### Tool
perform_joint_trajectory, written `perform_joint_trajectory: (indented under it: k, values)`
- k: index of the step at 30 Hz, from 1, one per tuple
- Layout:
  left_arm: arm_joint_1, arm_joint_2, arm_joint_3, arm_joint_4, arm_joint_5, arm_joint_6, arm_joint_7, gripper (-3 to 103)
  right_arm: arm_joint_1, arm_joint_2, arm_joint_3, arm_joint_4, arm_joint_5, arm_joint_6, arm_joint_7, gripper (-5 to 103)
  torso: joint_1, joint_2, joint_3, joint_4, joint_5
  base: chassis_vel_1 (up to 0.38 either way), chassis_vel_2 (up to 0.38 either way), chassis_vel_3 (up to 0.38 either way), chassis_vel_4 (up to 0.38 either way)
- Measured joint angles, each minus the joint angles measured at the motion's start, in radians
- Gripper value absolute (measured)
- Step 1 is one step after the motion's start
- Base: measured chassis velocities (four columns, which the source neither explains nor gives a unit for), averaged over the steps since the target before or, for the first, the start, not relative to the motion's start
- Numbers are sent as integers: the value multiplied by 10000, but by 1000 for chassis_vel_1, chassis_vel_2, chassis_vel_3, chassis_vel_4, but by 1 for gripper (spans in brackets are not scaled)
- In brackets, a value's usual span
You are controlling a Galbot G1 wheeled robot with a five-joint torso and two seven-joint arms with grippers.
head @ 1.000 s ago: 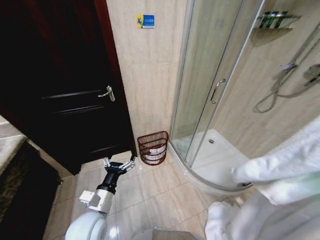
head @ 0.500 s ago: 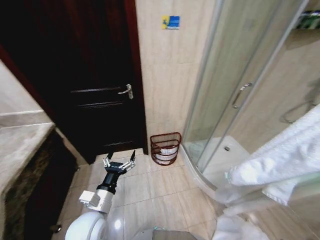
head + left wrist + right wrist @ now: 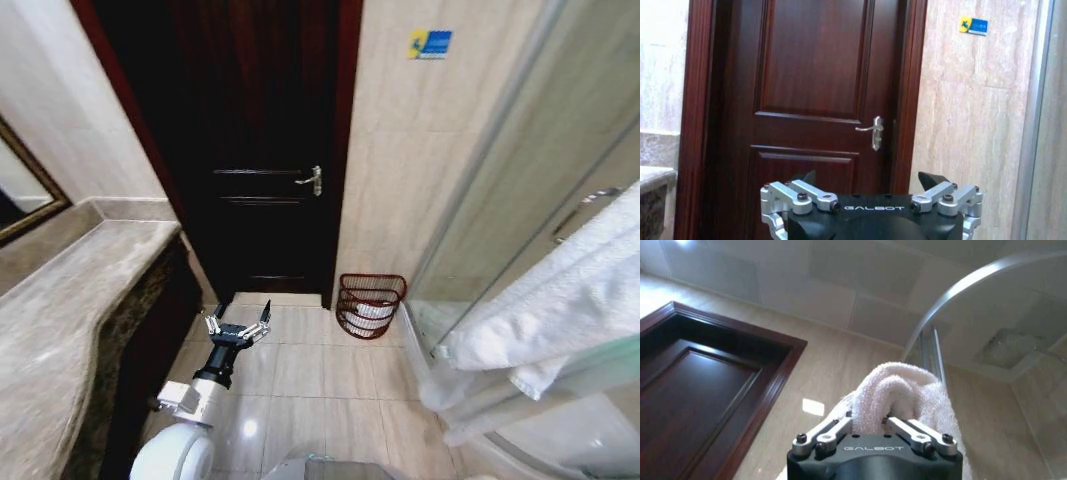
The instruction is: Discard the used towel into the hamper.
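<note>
Towel up high, carried clear of the floor!
Right claw (image 3: 870,429) pinches the towel (image 3: 897,390); hamper (image 3: 370,305) waits beyond the empty, spread left claw (image 3: 238,326).

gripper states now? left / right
Left gripper: open, empty, held low over the floor tiles, facing the dark wooden door.
Right gripper: shut on the white terry towel, raised high.

We face a dark wooden door (image 3: 262,170) with a metal handle (image 3: 311,181), set in a beige tiled wall (image 3: 420,180) that carries a small blue and yellow sign (image 3: 430,44). On our left runs a stone counter (image 3: 60,320) under a framed mirror (image 3: 22,190), and on our right stands a glass shower screen (image 3: 560,150). The floor (image 3: 320,385) is glossy beige tile.
</note>
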Motion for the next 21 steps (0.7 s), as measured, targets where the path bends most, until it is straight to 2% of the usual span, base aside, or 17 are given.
perform_joint_trajectory:
  k: [12,21]
  values:
    - [0,-1,0,0,0,0,0,100,34,12,-30,-81,-68,-22,61,10,0,0,0,2,1,13,13,-19,-19]
    - [0,0,0,0,0,0,0,100,69,-29,-41,-183,-102,-30,67,10,0,0,0,3,0,157,154,-148,-147]
